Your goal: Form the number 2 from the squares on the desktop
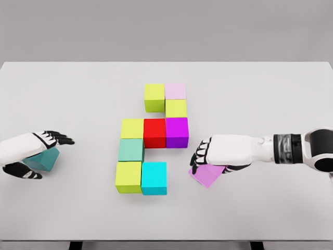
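Nine matte, plain-sided cubes sit edge to edge mid-table (pixel 260 83), forming most of a blocky 2; top row lime cube (pixel 154 97) and pink cube (pixel 175 91); yellow cube (pixel 176 108) beneath the pink; middle row yellow-green cube (pixel 132 128), red cube (pixel 154 132), purple cube (pixel 177 132); green cube (pixel 130 150) below; bottom row olive cube (pixel 128 176) and cyan cube (pixel 154 177). The right hand (pixel 216 154) grips a tilted violet cube (pixel 207 175) at the lower right; the left hand (pixel 28 151) is open over a teal cube (pixel 42 160) far left; smooth white tabletop.
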